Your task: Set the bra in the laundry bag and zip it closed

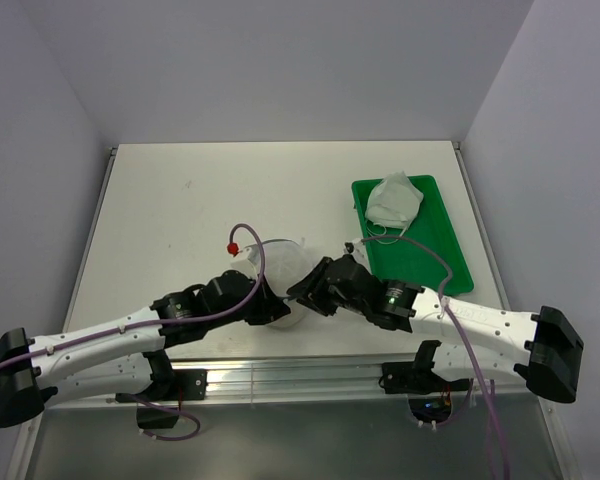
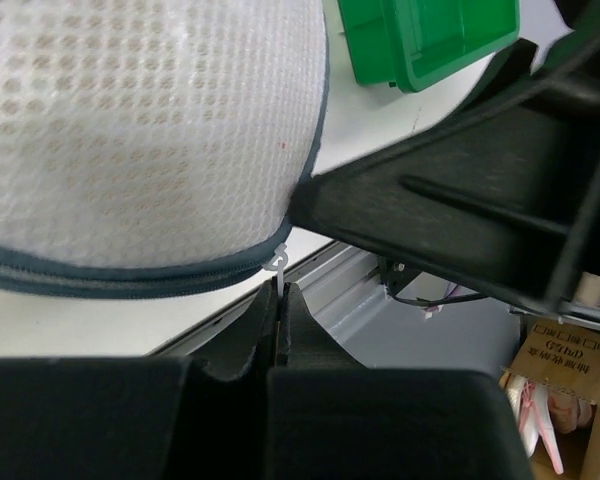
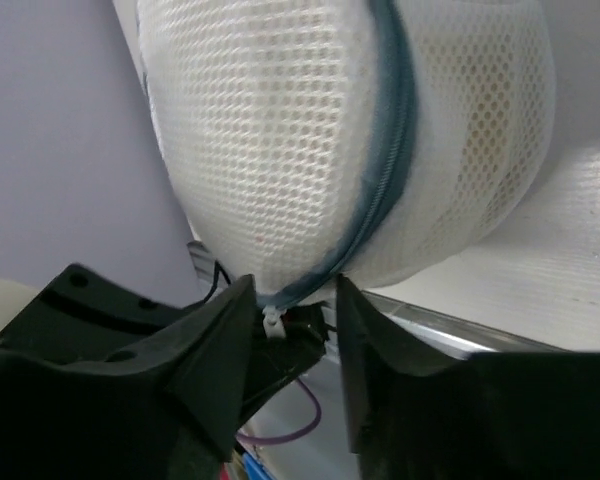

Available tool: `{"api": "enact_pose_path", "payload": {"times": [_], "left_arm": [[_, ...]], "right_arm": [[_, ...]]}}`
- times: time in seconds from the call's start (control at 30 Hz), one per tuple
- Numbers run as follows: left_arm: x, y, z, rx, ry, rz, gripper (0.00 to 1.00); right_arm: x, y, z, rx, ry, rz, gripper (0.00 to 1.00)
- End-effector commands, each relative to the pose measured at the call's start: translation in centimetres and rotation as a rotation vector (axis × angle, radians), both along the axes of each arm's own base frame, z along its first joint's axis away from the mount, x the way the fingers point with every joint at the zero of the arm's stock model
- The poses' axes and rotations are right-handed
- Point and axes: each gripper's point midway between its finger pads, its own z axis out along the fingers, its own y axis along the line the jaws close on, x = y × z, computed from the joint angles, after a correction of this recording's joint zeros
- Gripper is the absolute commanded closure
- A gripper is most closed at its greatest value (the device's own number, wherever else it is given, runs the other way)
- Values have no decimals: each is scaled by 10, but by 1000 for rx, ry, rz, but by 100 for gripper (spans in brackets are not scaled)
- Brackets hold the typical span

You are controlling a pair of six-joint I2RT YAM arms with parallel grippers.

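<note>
Left gripper [image 2: 278, 298] is pinching its jaws flat together on the little white zip pull [image 2: 277, 266]. The right gripper [image 3: 293, 290] is sitting with jaws apart on either side of that same end of the zipper [image 3: 392, 150], holding nothing. The laundry bag [image 1: 280, 268] is lying between them near the front edge of the table [image 1: 180, 200], and the bra [image 3: 475, 115] is showing cream through the mesh, so it's inside. I'm guessing the bag is light and floppy and will be sliding with every tug, so I'd be bracing the seam right beside the pull rather than grabbing loose mesh.
</note>
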Motion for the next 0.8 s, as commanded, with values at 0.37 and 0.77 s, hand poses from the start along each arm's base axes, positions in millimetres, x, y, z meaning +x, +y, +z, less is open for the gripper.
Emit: {"api": "enact_pose_path", "payload": {"times": [0.37, 0.77], "left_arm": [[4, 16, -4, 44, -20, 61, 100], [41, 63, -27, 100, 6, 220, 100]], "right_arm": [[33, -11, -9, -81, -60, -66, 100], [98, -30, 3, -289, -246, 155, 100]]}}
